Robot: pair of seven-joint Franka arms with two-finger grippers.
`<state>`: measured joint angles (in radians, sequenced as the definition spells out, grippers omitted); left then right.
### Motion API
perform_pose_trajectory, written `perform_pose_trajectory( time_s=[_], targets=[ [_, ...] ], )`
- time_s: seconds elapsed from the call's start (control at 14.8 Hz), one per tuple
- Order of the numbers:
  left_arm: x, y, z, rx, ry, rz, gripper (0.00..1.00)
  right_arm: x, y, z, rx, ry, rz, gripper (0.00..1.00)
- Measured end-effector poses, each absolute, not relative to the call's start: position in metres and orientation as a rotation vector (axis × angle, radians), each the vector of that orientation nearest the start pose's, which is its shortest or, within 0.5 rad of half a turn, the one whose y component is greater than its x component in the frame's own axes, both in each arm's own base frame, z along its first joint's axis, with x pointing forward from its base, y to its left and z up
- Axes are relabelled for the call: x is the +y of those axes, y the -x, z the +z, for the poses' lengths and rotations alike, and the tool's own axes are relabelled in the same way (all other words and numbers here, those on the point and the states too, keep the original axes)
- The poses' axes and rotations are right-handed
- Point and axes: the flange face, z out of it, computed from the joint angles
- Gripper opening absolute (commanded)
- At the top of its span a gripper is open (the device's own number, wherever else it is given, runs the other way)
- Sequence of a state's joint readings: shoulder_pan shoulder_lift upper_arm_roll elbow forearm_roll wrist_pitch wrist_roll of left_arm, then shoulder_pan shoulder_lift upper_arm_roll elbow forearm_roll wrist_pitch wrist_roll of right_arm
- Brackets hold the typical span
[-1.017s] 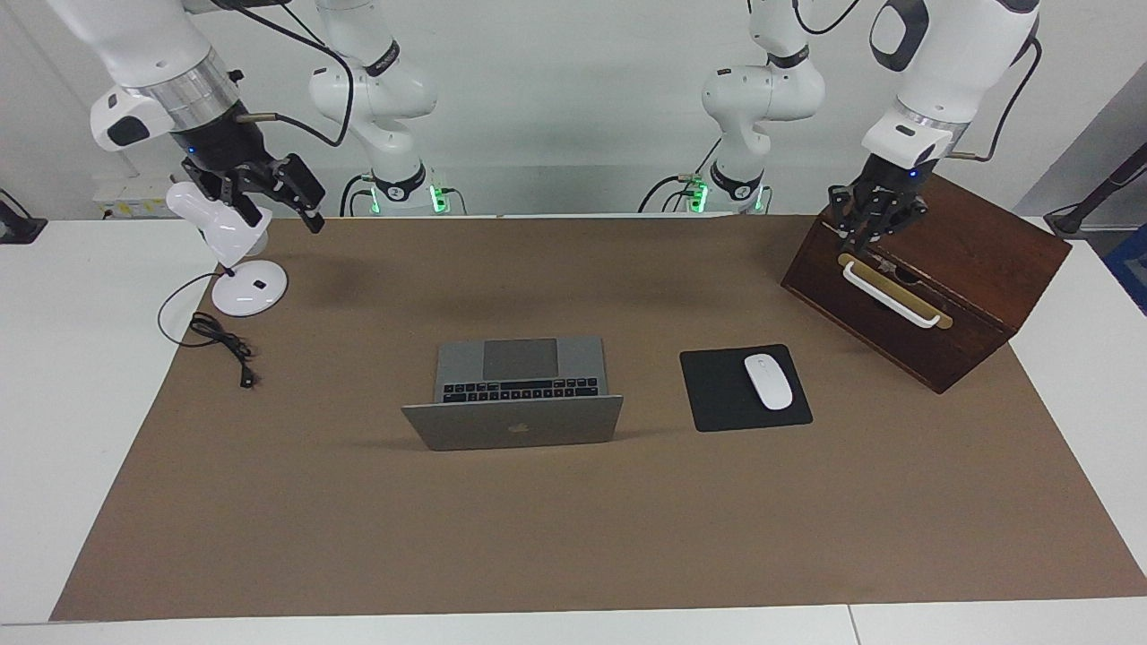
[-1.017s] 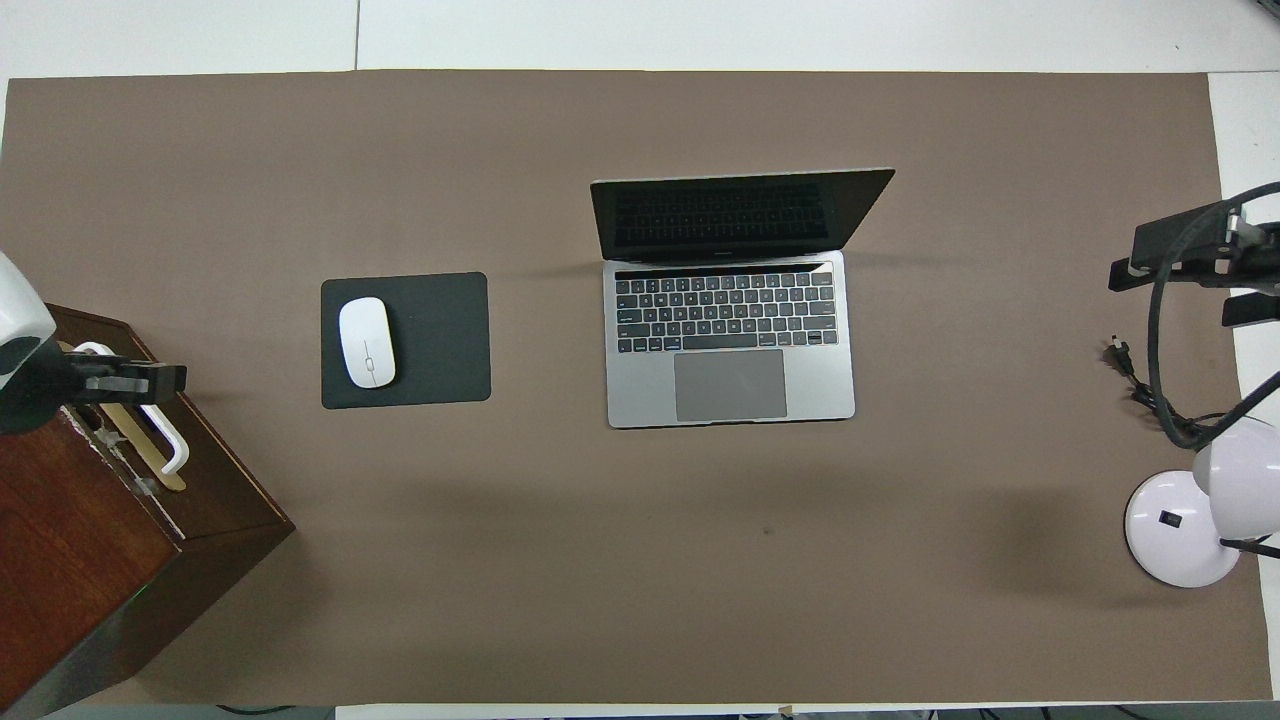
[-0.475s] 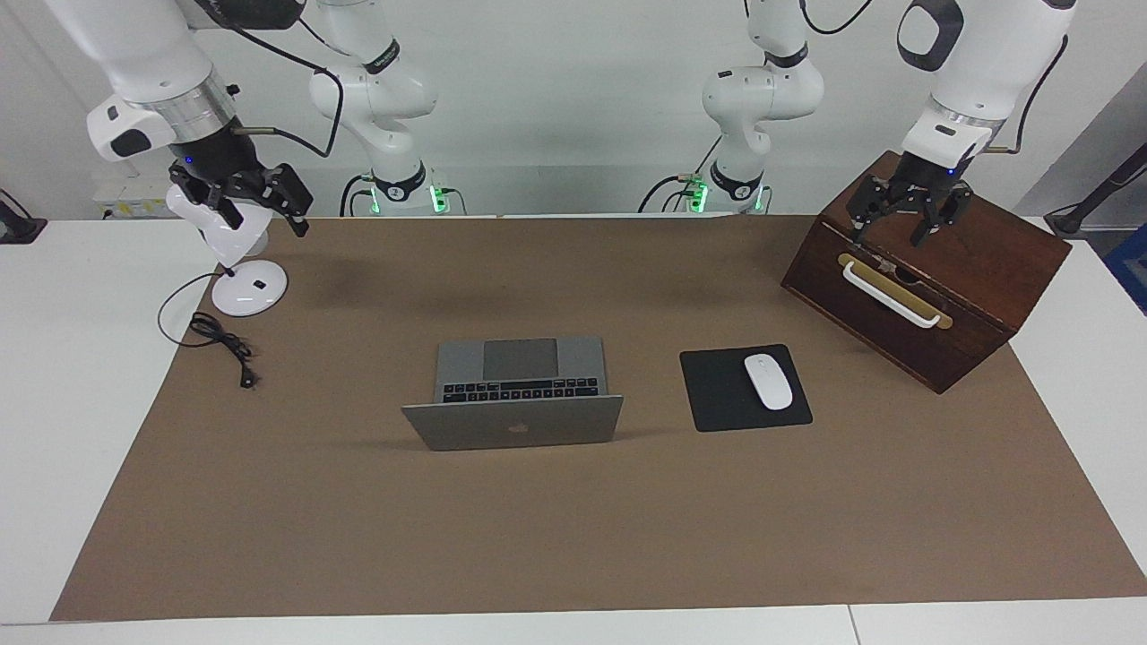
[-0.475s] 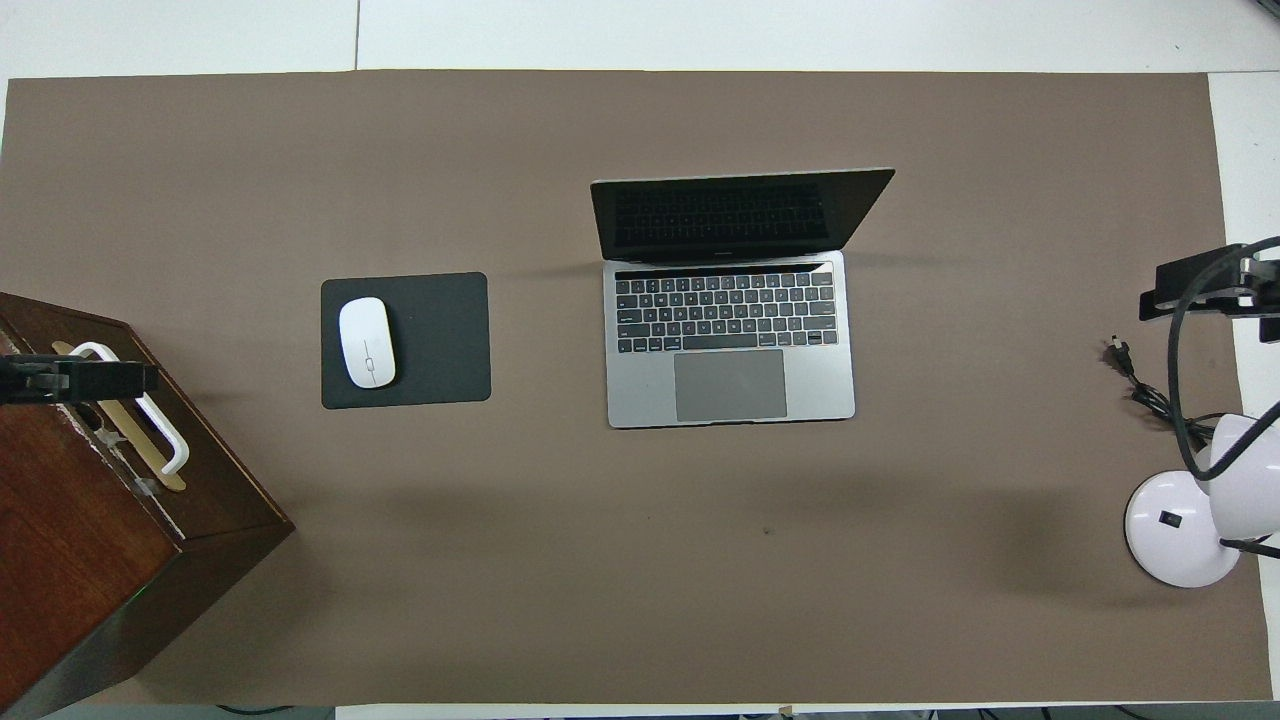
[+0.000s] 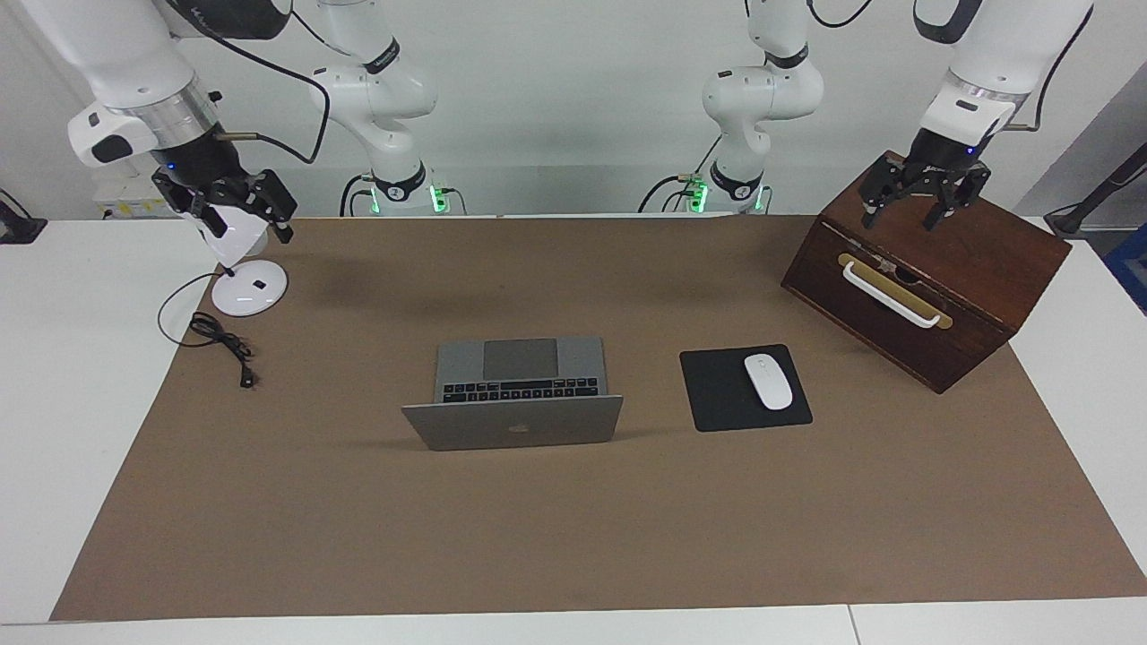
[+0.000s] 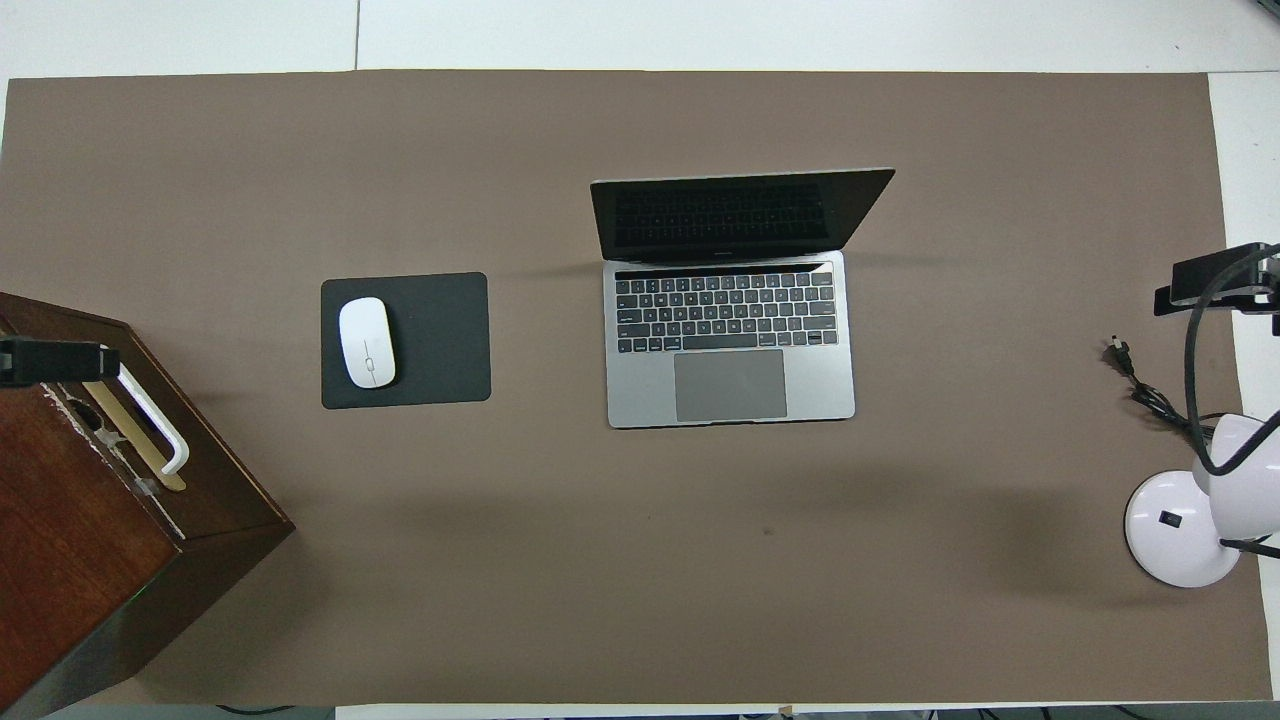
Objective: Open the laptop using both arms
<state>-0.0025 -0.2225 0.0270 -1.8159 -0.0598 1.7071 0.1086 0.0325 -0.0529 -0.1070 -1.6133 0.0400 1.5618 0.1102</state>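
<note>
Surface (image 5: pixel 573 537): white table under a large brown mat, carrying all items below.

Left arm: white jointed arm with black bands, wrist bent down from above. Its black two-fingered left end effector (image 5: pixel 926 195) hangs in the air over the top of the box, fingers spread wide, holding nothing.

Right arm: same build, wrist angled down. Its right end effector (image 5: pixel 235 202) hangs over the lamp, fingers spread wide, holding nothing.

Dark brown wooden box (image 5: pixel 950 269): directly below the left end effector, with a white bar handle on a brass plate.

Thin silver-grey metal laptop (image 5: pixel 515 394): at the middle of the surface, well apart from both end effectors, roughly midway between them. Lid raised, dark apple logo on its outer face; black keys and large grey trackpad exposed. Screen dark.

Black square mouse pad (image 5: pixel 744 387): between the laptop and the box, on the left end effector's side.

White desk lamp (image 5: pixel 240 269): round base, below the right end effector.

White oval mouse (image 5: pixel 768 381): on the pad.

Black cable with plug (image 5: pixel 222 345): beside the lamp base.
</note>
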Motion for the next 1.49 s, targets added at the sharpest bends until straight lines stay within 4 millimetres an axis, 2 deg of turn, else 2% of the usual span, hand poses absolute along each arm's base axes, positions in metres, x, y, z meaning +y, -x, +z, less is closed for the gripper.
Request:
perform_pose_trajectory(
  time_s=[0.14,0.2,0.34,0.68,1.02,1.49],
  targets=[
    [0.009,-0.506,0.657,0.124,3.187,-0.171,1.00,-0.035,-0.536,0.632,0.280,3.083,0.001,1.00],
    [0.010,-0.511,0.660,0.123,3.185,-0.165,1.00,-0.034,-0.536,0.632,0.285,3.083,0.001,1.00],
    [0.011,-0.520,0.657,0.118,3.186,-0.146,1.00,-0.033,-0.536,0.631,0.306,3.081,0.003,1.00],
    [0.012,-0.532,0.635,0.111,3.189,-0.080,1.00,-0.033,-0.540,0.632,0.306,3.080,-0.050,1.00],
    [0.012,-0.532,0.632,0.096,3.190,-0.051,1.00,-0.024,-0.541,0.632,0.281,3.082,-0.056,1.00],
    [0.010,-0.535,0.635,0.053,3.189,-0.100,1.00,-0.023,-0.541,0.632,0.278,3.083,-0.058,1.00]
  ],
)
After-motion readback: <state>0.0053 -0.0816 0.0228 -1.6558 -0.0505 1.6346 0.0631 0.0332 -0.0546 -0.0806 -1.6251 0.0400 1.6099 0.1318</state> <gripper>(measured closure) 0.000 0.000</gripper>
